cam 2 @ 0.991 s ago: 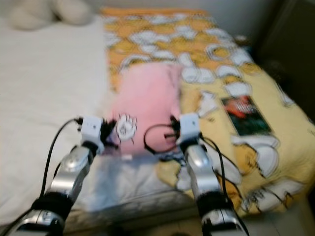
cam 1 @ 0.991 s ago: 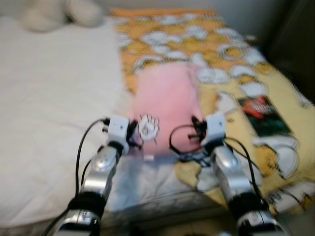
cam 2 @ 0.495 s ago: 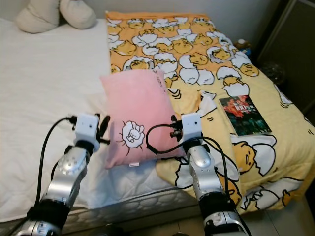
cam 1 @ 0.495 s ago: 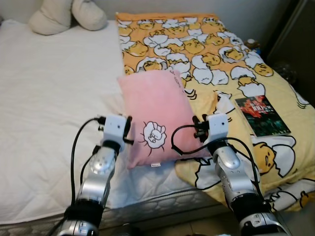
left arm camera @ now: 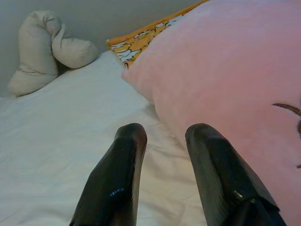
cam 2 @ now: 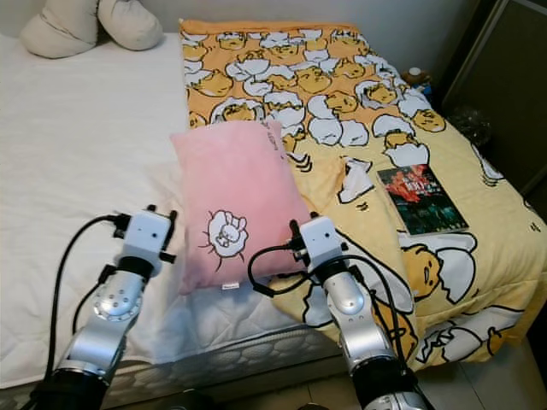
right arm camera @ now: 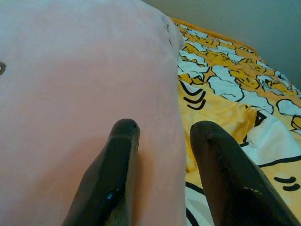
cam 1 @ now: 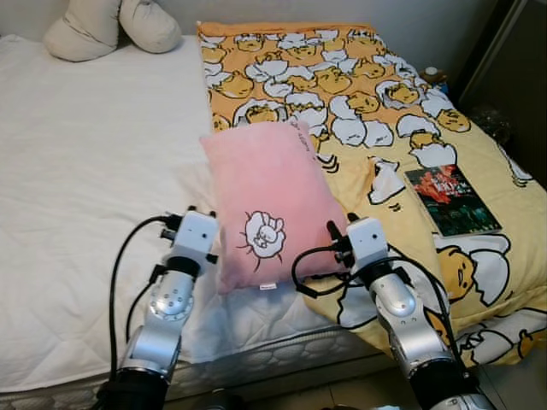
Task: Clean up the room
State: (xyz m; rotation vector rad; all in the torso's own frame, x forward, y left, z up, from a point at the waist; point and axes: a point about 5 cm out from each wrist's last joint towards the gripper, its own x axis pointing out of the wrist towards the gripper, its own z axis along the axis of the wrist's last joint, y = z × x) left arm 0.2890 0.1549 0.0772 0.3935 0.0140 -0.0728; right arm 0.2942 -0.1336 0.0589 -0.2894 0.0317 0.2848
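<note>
The pink pillow (cam 1: 267, 201) lay on the bed (cam 1: 77, 171), straddling the yellow blanket's (cam 1: 376, 94) edge. The left gripper (left arm camera: 162, 134) and right gripper (right arm camera: 162, 127) flanked its near end, fingers spread, grasping nothing. The head views showed both grippers' fingertips poking out beyond their wrists.

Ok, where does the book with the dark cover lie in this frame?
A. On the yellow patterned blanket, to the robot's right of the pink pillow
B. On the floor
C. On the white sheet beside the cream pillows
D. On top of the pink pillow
A: the book lies flat on the yellow patterned blanket, apart from the pink pillow.
</note>
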